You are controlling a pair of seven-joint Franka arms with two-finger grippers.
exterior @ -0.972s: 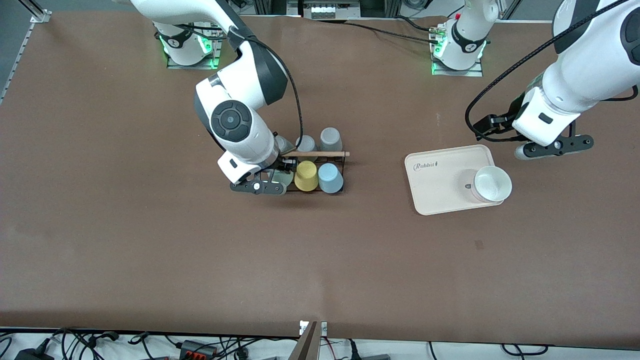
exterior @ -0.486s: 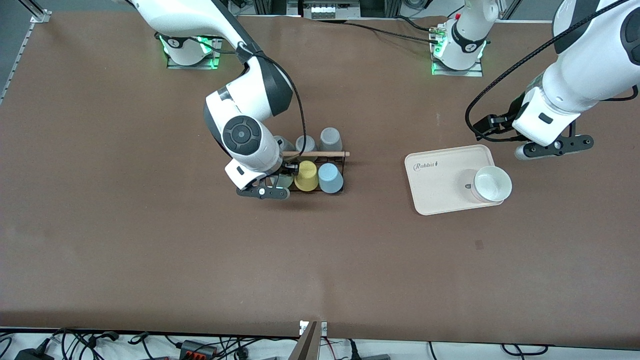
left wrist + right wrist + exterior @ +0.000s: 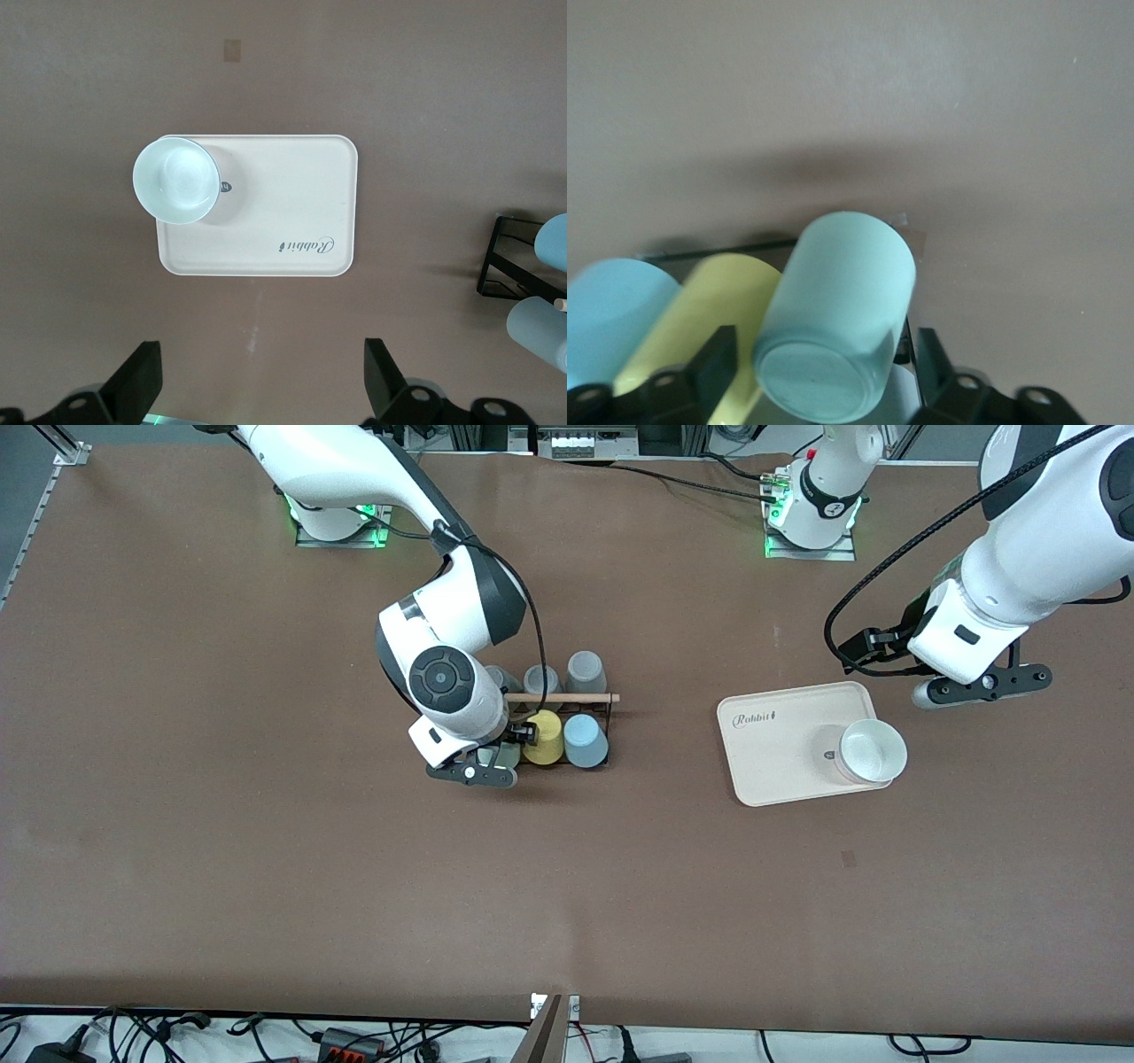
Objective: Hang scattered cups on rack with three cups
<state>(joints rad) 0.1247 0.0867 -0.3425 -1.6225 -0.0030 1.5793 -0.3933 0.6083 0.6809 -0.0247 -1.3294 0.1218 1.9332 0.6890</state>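
Observation:
My right gripper (image 3: 474, 771) is opening around the pale sage green cup (image 3: 507, 756) at the end of the black wire rack (image 3: 611, 707) toward the right arm. In the right wrist view the green cup (image 3: 833, 328) is tilted, with its base toward the camera, between my fingers (image 3: 716, 359). Beside it on the rack are the yellow cup (image 3: 542, 737) and the light blue cup (image 3: 585, 741). The wooden rod (image 3: 567, 698) lies across the top. My left gripper (image 3: 982, 687) is open and empty. It waits beside the tray.
Three grey cups (image 3: 585, 670) stand upside down on the rack's row farther from the front camera. A beige tray (image 3: 771, 748) holding a white bowl (image 3: 873, 750) lies toward the left arm's end. It also shows in the left wrist view (image 3: 283, 212).
My right arm has moved down. The green cup has shifted with it. The left arm has not moved.

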